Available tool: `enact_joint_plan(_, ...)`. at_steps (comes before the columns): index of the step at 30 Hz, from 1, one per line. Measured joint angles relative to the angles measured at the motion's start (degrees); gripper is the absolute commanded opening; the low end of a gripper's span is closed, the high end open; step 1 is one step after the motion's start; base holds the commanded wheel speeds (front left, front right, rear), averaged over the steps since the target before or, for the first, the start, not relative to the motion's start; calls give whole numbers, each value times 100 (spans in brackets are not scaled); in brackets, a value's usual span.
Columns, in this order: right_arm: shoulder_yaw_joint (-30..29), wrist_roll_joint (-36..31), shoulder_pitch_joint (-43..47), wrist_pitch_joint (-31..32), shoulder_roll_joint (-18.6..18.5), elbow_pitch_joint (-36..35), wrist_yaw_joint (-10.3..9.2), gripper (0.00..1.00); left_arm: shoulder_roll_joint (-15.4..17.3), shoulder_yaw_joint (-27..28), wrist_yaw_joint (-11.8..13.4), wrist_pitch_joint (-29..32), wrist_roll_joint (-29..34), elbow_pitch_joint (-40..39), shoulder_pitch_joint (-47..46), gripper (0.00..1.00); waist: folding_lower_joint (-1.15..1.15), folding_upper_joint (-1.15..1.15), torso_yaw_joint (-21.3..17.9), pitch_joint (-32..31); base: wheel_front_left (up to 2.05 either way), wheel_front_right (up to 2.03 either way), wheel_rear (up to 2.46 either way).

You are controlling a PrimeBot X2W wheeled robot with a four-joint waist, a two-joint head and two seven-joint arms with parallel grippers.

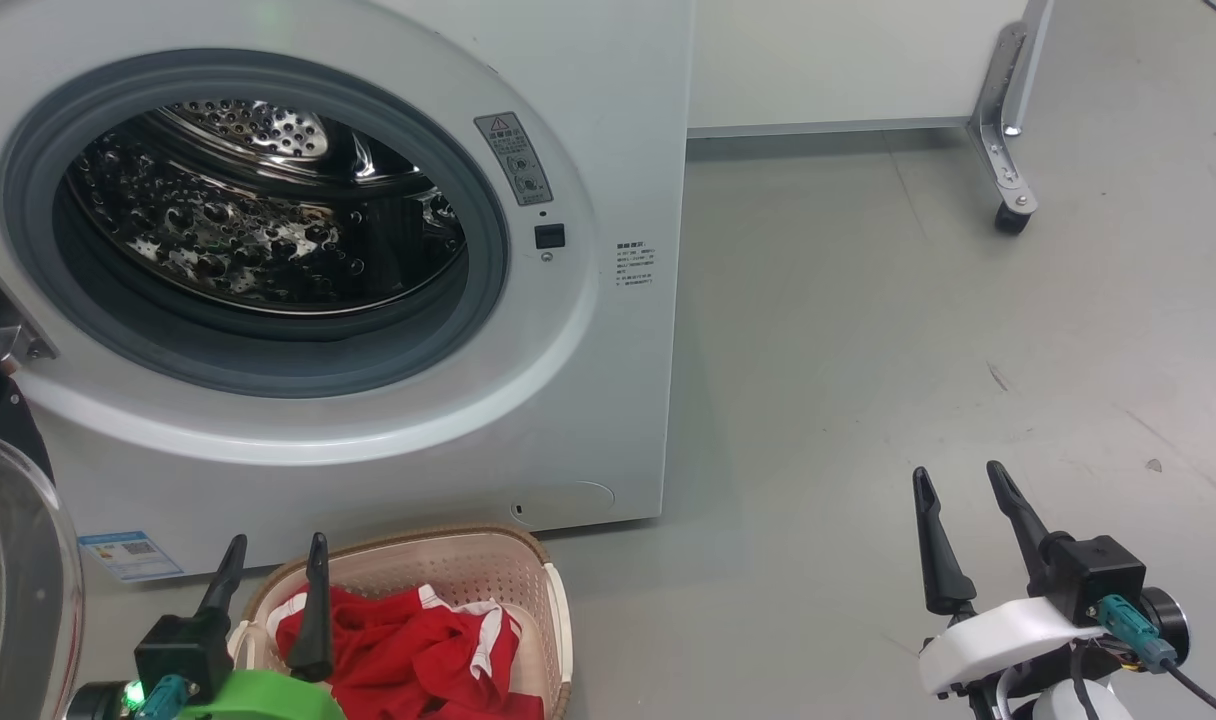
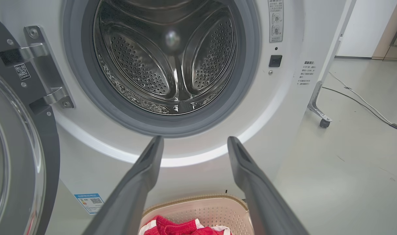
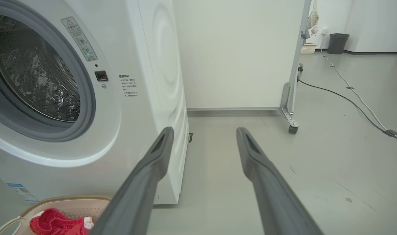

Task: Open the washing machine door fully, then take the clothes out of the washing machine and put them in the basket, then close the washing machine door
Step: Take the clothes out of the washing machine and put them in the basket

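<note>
The white washing machine (image 1: 588,120) stands with its steel drum (image 1: 258,215) bare of fabric. Its door (image 1: 13,580) hangs swung open at the far left, glass bowl showing; the door (image 2: 19,153) also fills the left edge of the left wrist view. Red clothes (image 1: 408,650) with white trim lie in the cream basket (image 1: 543,585) on the floor before the machine. My left gripper (image 1: 276,552) is open and empty, hovering over the basket's near left side. My right gripper (image 1: 958,478) stands open and empty over bare floor to the right. The basket (image 3: 64,204) and clothes (image 3: 55,220) show at lower left in the right wrist view.
A white panel on a metal bracket with a castor (image 1: 1011,215) stands at the back right. Cables (image 3: 358,98) run across the grey floor far right, with a dark bin (image 3: 337,43) beyond. Open floor (image 1: 918,350) lies right of the machine.
</note>
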Motion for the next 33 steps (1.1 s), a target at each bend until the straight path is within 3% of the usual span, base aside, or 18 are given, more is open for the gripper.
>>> enact_joint_plan(33, 13, -42, 91, 0, 4, -200, 0, 100, 1, 15, 71, 0, -71, -644, 350, 100, 0, 0, -46, 131, 0, 0, 0)
